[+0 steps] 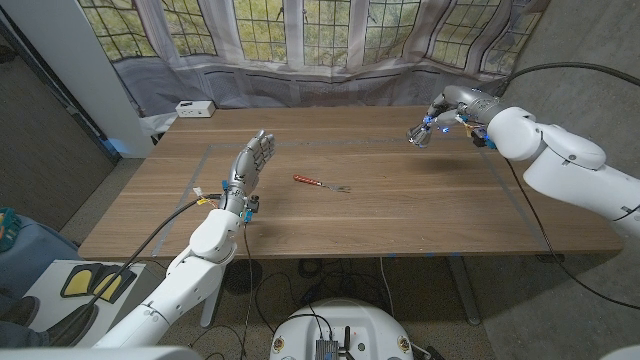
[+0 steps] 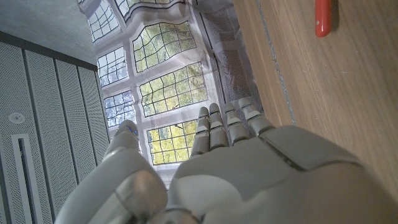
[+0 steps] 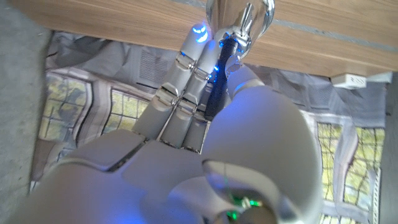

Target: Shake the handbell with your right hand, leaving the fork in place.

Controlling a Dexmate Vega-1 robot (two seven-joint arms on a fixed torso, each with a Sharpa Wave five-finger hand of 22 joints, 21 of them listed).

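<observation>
My right hand [image 1: 447, 110] is raised over the far right part of the table and grips the handbell's dark handle. The silver bell [image 1: 420, 135] hangs from it, tilted toward the table's middle. In the right wrist view the shiny bell [image 3: 239, 15] shows past my fingers [image 3: 186, 81], with the dark handle [image 3: 217, 78] between fingers and thumb. The red-handled fork [image 1: 320, 183] lies on the wood near the table's middle. My left hand [image 1: 250, 165] stands upright with straight fingers left of the fork, holding nothing. The fork's red handle [image 2: 323, 17] shows in the left wrist view.
A white box [image 1: 194, 108] sits at the table's [image 1: 400, 220] far left corner. A curtain printed with windows [image 1: 300, 40] hangs behind the table. Grey tape lines [image 1: 330, 143] mark a rectangle on the wood.
</observation>
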